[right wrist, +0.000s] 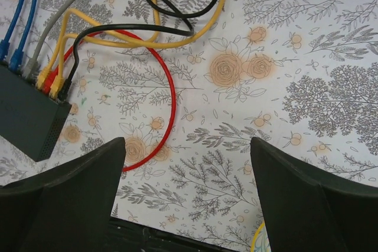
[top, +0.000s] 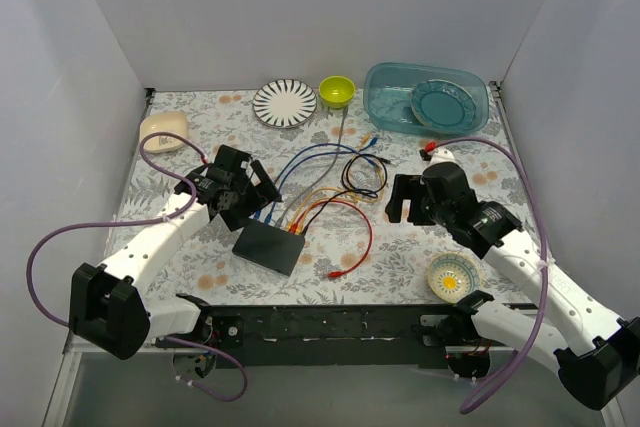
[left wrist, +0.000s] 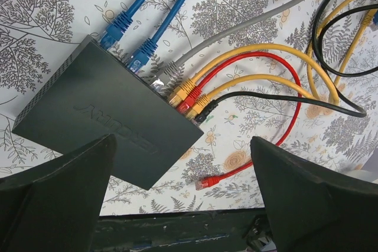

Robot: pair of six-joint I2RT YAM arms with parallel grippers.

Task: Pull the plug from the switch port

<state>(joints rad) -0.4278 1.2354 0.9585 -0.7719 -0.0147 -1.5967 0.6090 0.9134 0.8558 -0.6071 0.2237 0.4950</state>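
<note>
The switch (top: 268, 245) is a flat matte-black box on the floral tablecloth near the front middle. Several plugs sit in the sockets along its far edge: two blue (left wrist: 140, 56), one grey (left wrist: 158, 81), two yellow (left wrist: 183, 91), one red (left wrist: 188, 103) and one black (left wrist: 204, 116). The red cable's other end (left wrist: 208, 182) lies loose on the cloth. My left gripper (top: 250, 197) hovers open and empty just behind the switch, which fills the left of its wrist view (left wrist: 112, 122). My right gripper (top: 403, 205) is open and empty to the switch's right; the switch (right wrist: 26, 116) shows at that view's left edge.
Cables loop behind the switch (top: 340, 172). At the back stand a striped plate (top: 285, 102), a yellow-green bowl (top: 337, 90) and a blue tub (top: 390, 107) holding a teal plate (top: 440, 102). A cream object (top: 163, 130) lies far left and a small bowl (top: 453, 277) front right.
</note>
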